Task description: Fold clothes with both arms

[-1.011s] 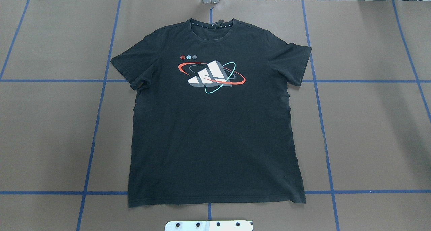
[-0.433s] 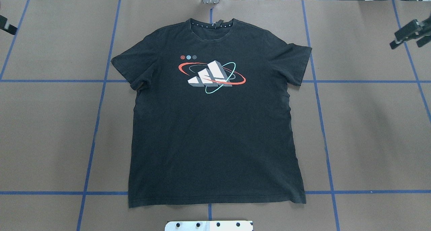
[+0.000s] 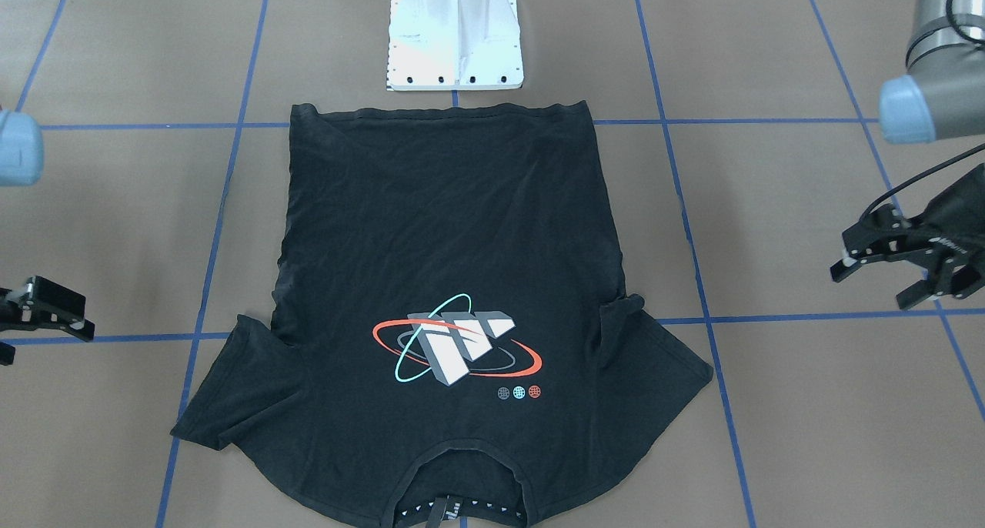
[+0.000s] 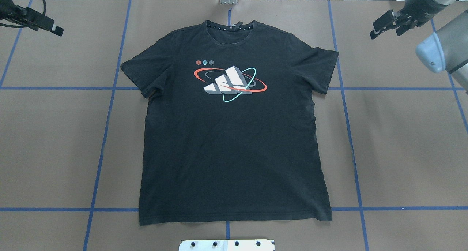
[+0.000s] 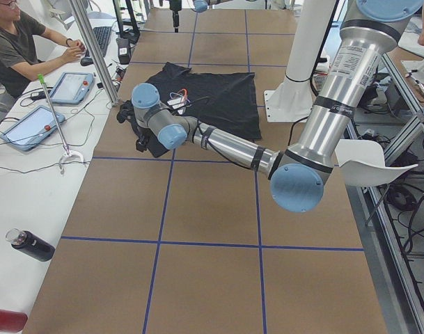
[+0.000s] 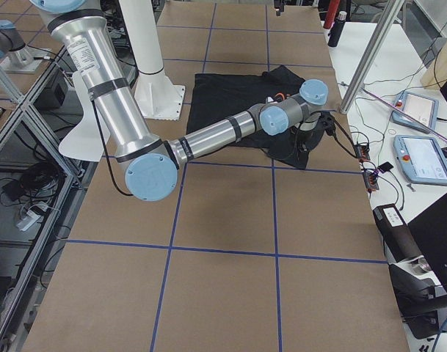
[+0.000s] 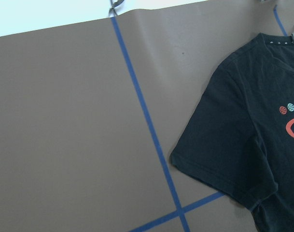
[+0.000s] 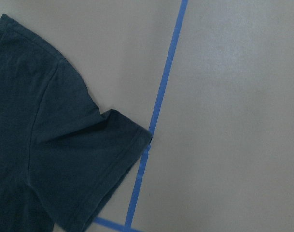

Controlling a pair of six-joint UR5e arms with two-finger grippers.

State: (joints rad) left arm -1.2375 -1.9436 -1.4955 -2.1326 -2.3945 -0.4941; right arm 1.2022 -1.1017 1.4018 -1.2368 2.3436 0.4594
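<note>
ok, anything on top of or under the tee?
Nothing on top: the T-shirt lies flat, logo up, with left gripper and right gripper off to its sides. Underneath, the brown table cover and blue tape lines run beneath its edges; anything else under the fabric is hidden.

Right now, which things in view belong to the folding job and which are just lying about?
Job: black T-shirt, left tool, right tool (both open, clear of it).
Lying about: black bottle, tablets, on the white side bench.
</note>
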